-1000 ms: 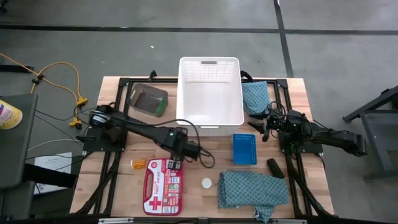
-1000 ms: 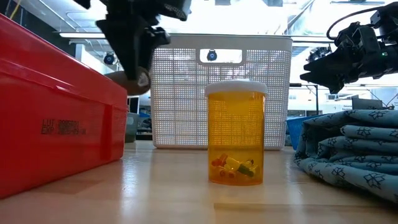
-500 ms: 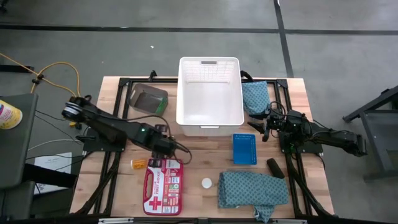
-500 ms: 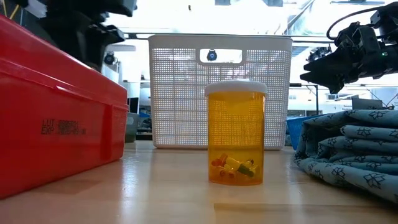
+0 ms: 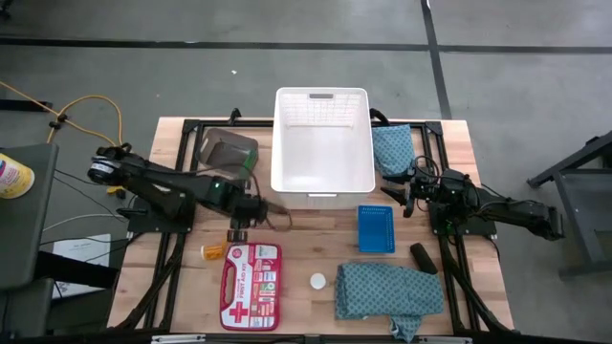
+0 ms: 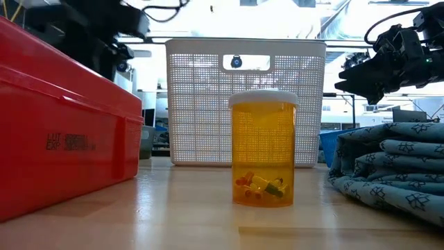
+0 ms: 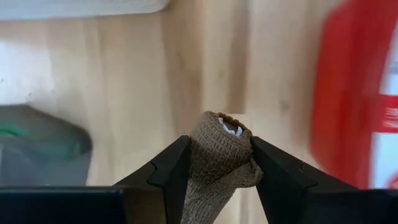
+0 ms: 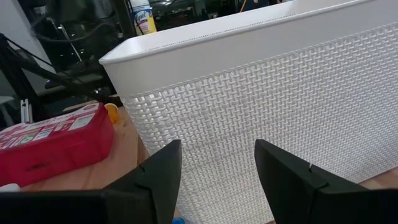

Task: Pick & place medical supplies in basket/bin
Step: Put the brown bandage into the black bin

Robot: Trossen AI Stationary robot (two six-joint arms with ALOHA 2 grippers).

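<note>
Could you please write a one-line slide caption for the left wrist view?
Left gripper shut on a brown bandage roll above the wooden table, the grey bin and red first-aid kit nearby.

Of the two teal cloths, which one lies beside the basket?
The smaller cloth, against the basket's right wall at the table's far side. The larger cloth lies at the near edge, beyond the blue tray.

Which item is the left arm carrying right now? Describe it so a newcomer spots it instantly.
Start at the white basket in the table's middle, then look to the left gripper, between the basket, the dark grey bin and the red first-aid case. Pinched between its fingers is a small brown roll of crinkled wrap with a whitish core, the only tan item there.
</note>
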